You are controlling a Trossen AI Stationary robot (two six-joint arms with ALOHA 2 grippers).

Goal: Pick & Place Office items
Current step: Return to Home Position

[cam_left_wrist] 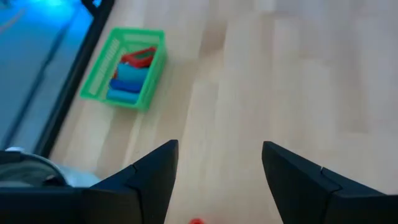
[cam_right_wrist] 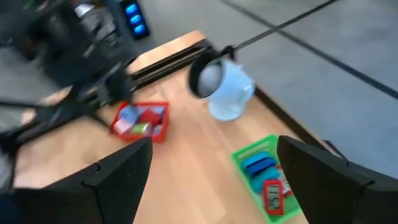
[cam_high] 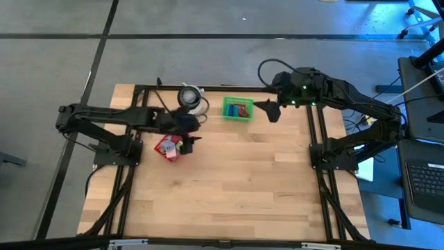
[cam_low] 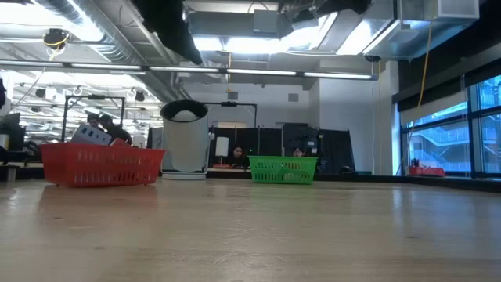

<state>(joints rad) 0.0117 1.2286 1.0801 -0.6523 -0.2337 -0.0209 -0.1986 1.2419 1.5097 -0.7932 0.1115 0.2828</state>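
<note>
Both sets of fingers were spread, empty: left gripper beside red basket, right gripper by green basket. Office items sat inside both baskets, so sorting looked finished.

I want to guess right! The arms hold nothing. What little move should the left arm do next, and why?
Probably pull the left pincer back from the red basket toward its base: it is open and empty, and pieces already lie inside. The right pincer hangs open by the green basket.
</note>
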